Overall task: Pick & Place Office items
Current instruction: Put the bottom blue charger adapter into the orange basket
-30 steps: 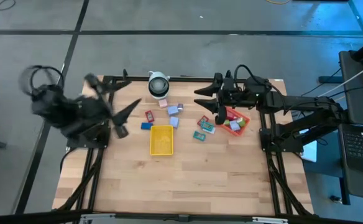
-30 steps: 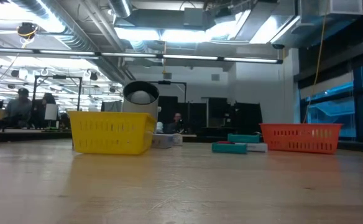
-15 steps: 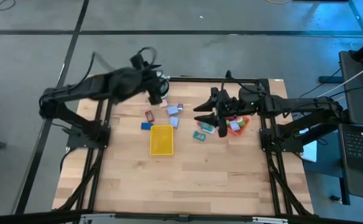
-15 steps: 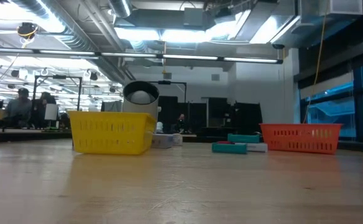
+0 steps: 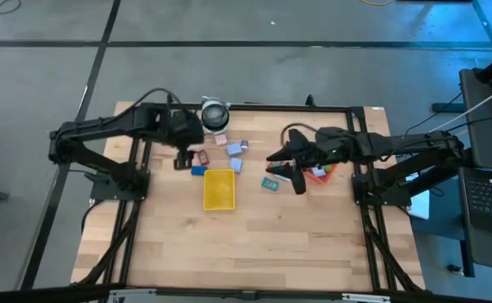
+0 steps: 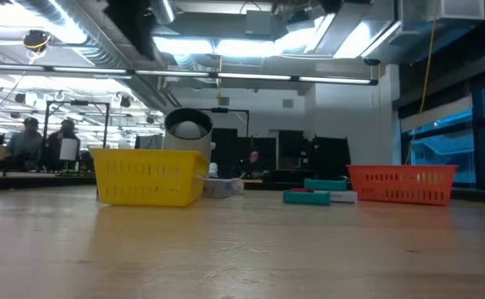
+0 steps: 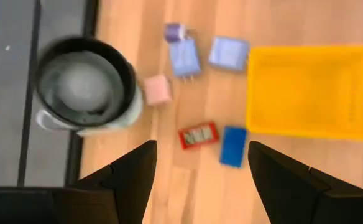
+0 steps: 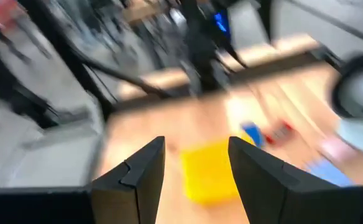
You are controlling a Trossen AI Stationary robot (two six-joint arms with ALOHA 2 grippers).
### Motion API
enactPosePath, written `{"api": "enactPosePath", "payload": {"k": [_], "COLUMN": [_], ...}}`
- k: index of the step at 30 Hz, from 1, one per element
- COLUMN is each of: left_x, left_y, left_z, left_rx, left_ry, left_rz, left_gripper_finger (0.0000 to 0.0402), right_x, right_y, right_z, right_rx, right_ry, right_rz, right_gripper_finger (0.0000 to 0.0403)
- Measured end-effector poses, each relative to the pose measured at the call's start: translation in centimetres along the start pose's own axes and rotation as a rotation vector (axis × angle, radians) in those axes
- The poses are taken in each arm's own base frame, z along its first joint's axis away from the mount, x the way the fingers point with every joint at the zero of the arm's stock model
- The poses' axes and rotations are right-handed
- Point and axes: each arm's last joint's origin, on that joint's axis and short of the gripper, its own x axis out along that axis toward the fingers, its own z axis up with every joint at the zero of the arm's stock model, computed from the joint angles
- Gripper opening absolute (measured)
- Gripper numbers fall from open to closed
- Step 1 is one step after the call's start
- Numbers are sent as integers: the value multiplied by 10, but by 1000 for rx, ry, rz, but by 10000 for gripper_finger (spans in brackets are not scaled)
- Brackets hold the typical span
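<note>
A wooden table (image 5: 254, 244) holds two small trays and a scatter of tiny office items, most still lying loose. The left gripper (image 7: 197, 163) hangs above the far left part of the table with its fingers spread wide and nothing between them. Directly beneath its fingertips lie a red packet (image 7: 197, 135) and a blue block (image 7: 234, 146); just beyond them sit a pinkish white block (image 7: 157, 89) and two lavender blocks (image 7: 185, 58), beside a white round object (image 7: 85, 87) with a dark centre. The yellow tray (image 5: 219, 188) stands just to one side of this gripper and looks empty. The right gripper (image 5: 286, 168) hovers with its fingers partly apart and empty, over teal-green packets (image 5: 270, 183) lying on the wood. Close behind it stands the red-orange tray (image 5: 328, 171), which already holds a few items. Judging from this, sorting has only begun, with most pieces still to be lifted into trays.
</note>
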Motion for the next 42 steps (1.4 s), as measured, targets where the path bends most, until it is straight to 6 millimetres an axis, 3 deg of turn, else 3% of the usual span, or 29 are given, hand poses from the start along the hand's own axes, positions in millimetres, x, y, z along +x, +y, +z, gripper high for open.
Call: {"api": "enactPosePath", "payload": {"k": [5, 9, 12, 18, 26, 31, 42], "left_x": [-5, -6, -7, -18, -32, -46, -65], "left_y": [-7, -4, -2, 3, 15, 19, 24], "left_z": [-8, -5, -1, 0, -8, -7, -2], "left_rx": [8, 9, 10, -10, -78, -105, -127], "left_ry": [-16, -24, -57, -149, -223, -293, -372], "left_rz": [75, 157, 209, 280, 301, 271, 266], "left_gripper_finger": [251, 251, 251, 251, 251, 251, 251], "right_x": [14, 55, 94, 145, 167, 173, 189], "right_y": [-13, -21, -34, -62, -93, -116, -122], "right_z": [-24, -44, -70, -88, -91, -103, -124], "right_rx": [-117, -364, -505, -571, -527, -312, -249], "right_ry": [197, 313, 432, 378, 299, 342, 383], "right_rz": [-238, -266, -299, -379, -345, -296, -231], "right_gripper_finger": [183, 183, 183, 183, 183, 183, 183]}}
